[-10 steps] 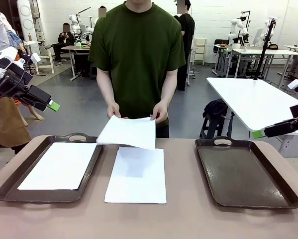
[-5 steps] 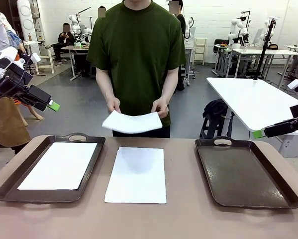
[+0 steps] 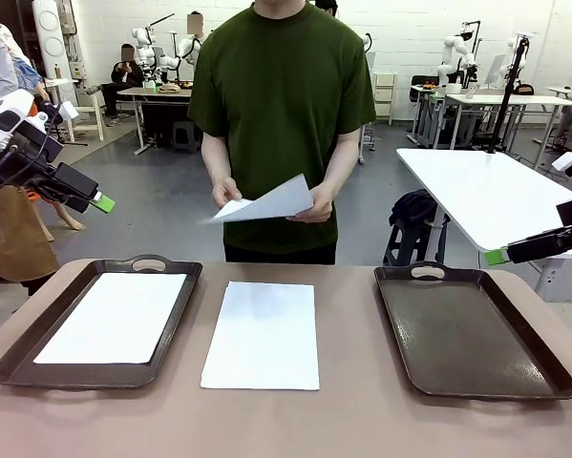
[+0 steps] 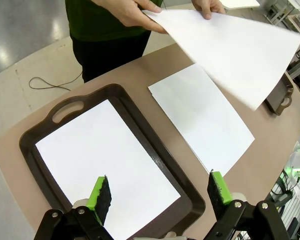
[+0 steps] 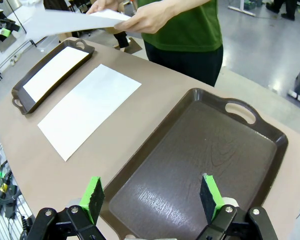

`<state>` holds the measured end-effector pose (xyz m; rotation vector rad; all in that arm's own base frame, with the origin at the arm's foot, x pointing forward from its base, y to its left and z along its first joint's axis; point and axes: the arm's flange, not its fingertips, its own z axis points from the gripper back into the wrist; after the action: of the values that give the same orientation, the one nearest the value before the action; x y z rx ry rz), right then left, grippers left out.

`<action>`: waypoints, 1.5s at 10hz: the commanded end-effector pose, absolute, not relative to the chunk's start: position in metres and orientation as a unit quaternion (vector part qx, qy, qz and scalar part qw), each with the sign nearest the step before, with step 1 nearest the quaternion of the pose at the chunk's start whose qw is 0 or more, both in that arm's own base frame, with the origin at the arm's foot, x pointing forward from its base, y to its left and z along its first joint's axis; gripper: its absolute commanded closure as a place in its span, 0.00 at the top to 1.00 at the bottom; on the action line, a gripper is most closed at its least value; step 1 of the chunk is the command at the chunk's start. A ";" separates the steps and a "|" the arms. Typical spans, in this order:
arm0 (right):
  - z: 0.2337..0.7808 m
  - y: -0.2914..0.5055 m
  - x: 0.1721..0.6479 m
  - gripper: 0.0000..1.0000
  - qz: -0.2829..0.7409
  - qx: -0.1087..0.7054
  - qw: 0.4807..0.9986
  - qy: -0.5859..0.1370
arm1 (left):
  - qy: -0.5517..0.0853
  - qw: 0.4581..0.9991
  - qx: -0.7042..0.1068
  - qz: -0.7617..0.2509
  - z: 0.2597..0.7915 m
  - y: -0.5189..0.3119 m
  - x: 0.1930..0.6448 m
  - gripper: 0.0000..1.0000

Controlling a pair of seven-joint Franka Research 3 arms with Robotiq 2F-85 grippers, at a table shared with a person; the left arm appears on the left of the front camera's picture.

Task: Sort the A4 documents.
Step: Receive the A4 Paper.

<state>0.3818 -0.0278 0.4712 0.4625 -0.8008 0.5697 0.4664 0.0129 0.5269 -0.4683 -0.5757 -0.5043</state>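
Note:
A white A4 sheet lies flat on the table between two dark brown trays. Another sheet lies inside the left tray. The person holds a third sheet in both hands at waist height, tilted, above the table's far edge; it also shows in the left wrist view. The right tray holds nothing. My left gripper is open, high above the left tray's near end. My right gripper is open above the right tray. Both arms hang back at the table's sides.
The tan table has bare room in front of the trays. A white table stands behind at the right. Other people and work tables fill the room beyond.
The person has lifted the held sheet from just over the middle sheet up to waist height and tilted it. Both arms have stayed still.

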 end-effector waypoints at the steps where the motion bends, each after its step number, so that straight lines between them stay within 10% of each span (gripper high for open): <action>1: 0.468 -0.028 0.384 1.00 0.274 0.228 0.853 -0.383 | -0.283 0.901 -0.220 -0.244 0.529 0.013 0.467 1.00; 15: 0.468 -0.028 0.384 1.00 0.274 0.228 0.853 -0.383 | -0.283 0.901 -0.220 -0.244 0.529 0.013 0.467 1.00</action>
<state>0.3818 -0.0278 0.4712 0.4625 -0.8008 0.5697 0.4664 0.0129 0.5269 -0.4683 -0.5758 -0.5043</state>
